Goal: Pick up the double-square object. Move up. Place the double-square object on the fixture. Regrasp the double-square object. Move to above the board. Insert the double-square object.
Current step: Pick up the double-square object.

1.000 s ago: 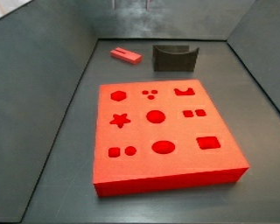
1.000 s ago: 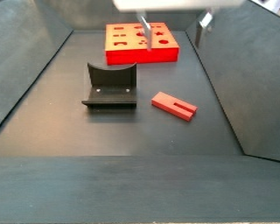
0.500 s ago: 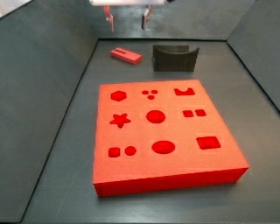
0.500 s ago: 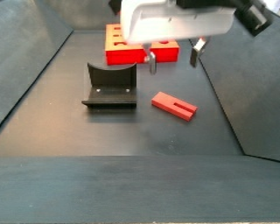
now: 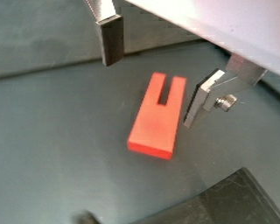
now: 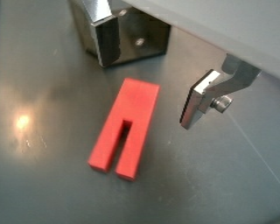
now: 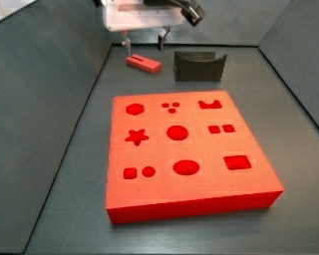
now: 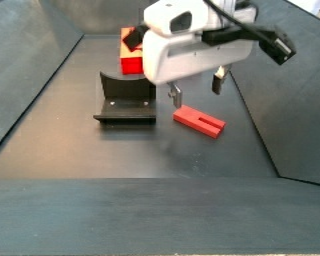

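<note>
The double-square object lies flat on the dark floor, with a slot cut into one end; both wrist views show it between the two fingers, which stand wide apart and do not touch it; the gripper hangs just above it, holding nothing; the fixture sits near, beside the object; the board lies well apart from both.

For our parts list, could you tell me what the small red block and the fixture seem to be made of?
Block: probably plastic, matte red, uniform colour with crisp edges and a slot. Fixture: dark grey, dull, metal or plastic; unclear. The open claw hangs over the block.
</note>
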